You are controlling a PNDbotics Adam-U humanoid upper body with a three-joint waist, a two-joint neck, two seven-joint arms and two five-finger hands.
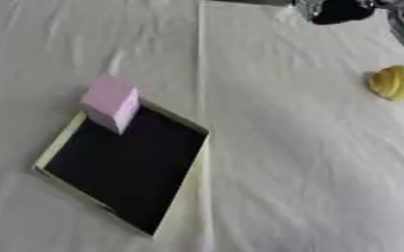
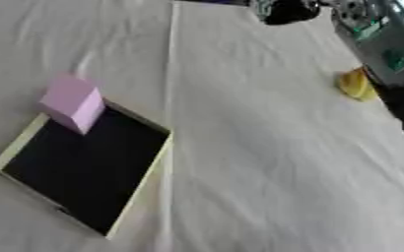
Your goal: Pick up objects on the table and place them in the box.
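A shallow rectangular box (image 1: 128, 167) with pale cream walls and a black floor lies askew on the white cloth-covered bench (image 1: 291, 162), toward the bench's near left corner. A pale pink cube-shaped block (image 1: 111, 102) sits tilted at the box's far corner, partly over the rim. A yellow ribbed round object (image 1: 393, 82) rests well apart from the box, near the bench's right edge. The right robot hand (image 2: 387, 49) enters from the upper right, just beside the yellow object and partly hiding it; whether its fingers are released or clenched cannot be told.
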